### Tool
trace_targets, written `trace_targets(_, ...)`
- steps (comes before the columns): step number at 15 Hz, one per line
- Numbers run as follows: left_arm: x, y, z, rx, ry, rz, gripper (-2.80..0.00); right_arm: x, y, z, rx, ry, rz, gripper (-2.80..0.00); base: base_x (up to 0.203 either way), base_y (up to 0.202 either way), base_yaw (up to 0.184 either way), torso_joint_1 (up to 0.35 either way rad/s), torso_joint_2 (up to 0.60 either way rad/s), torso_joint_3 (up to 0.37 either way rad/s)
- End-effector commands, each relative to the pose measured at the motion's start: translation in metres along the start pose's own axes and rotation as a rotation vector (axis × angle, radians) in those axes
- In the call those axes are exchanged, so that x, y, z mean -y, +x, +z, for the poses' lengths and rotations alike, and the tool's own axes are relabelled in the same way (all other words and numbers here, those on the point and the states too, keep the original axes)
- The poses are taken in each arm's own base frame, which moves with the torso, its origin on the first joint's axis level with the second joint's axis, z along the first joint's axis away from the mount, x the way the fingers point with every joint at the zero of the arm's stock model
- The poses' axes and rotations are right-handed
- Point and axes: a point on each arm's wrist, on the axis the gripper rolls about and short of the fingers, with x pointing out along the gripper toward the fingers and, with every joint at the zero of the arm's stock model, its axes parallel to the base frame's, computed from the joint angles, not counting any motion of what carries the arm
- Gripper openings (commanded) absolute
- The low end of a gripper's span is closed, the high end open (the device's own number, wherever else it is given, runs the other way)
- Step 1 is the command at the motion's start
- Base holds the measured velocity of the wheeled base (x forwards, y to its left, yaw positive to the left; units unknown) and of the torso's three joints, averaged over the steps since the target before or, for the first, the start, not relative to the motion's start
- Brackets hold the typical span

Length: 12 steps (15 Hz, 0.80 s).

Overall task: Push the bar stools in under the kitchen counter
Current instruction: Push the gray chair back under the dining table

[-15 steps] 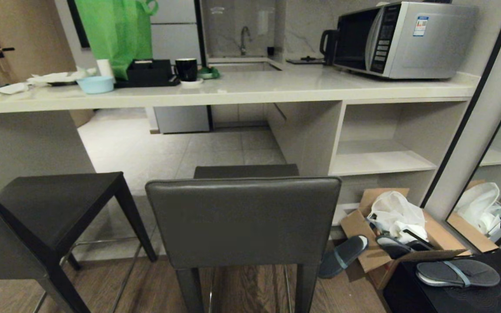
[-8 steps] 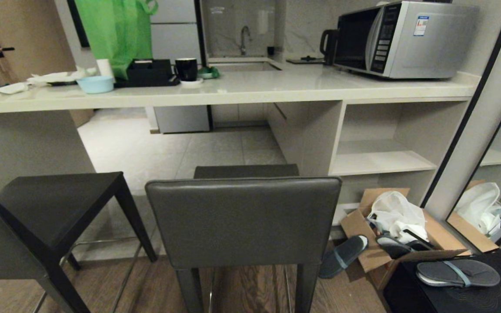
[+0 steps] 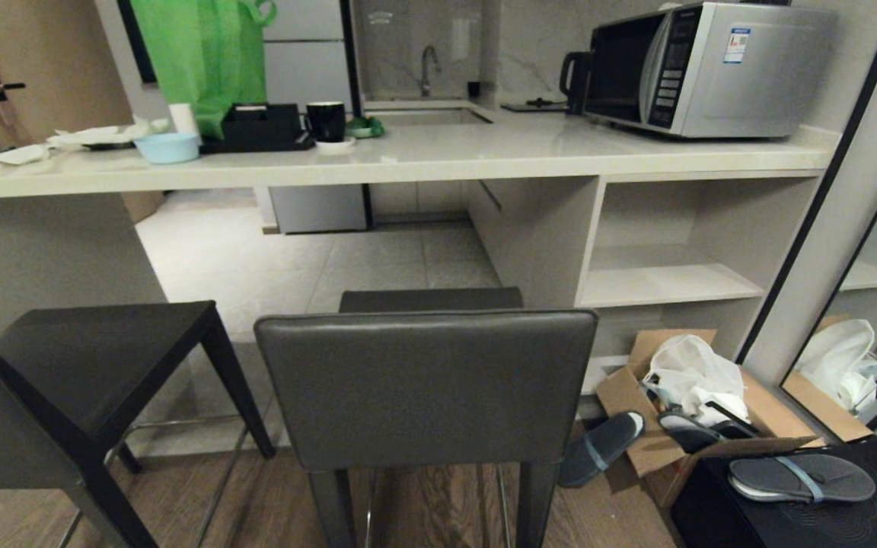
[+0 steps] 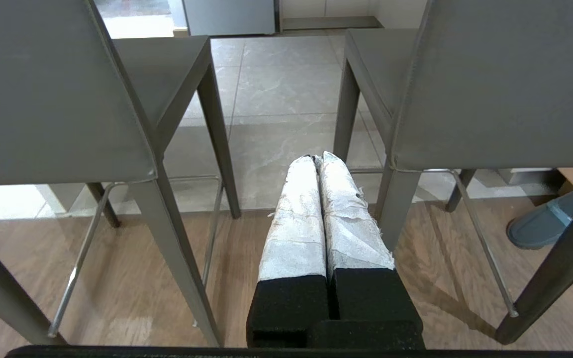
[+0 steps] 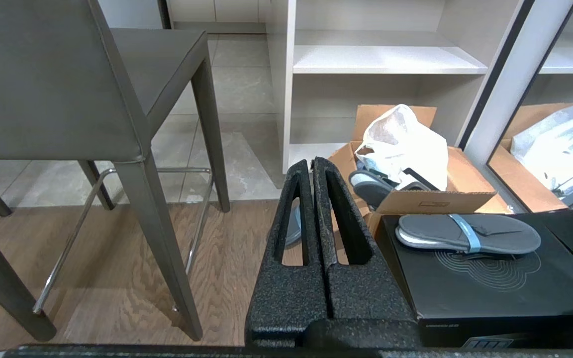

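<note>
Nothing moved, slipper (image 3: pixel 600 449) beside stool (image 3: pixel 425 388)

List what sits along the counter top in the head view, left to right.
Crumpled paper → blue bowl → black tray → black mug → microwave.
</note>
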Motion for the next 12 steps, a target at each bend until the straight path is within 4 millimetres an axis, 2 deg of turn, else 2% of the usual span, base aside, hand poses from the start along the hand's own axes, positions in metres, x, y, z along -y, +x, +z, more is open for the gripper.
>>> trace_targets(1, 0.0000, 0.0002, -0.0001, -0.003, 0.002, 0.002, -2.80, 0.0000, 0.0002, 0.0000, -0.002, -0.001, 0.001, -2.80, 0.000, 0.000, 0.000, 0.000, 0.00, 0.000)
trace_targets(12, 0.0000, 0.0002, -0.0001, -0.003, -0.014, -0.001, -2.80, 0.0000, 0.0002, 0.0000, -0.002, 0.001, 0.001, -2.80, 0.000, 0.006, -0.002, 0.000, 0.00, 0.000)
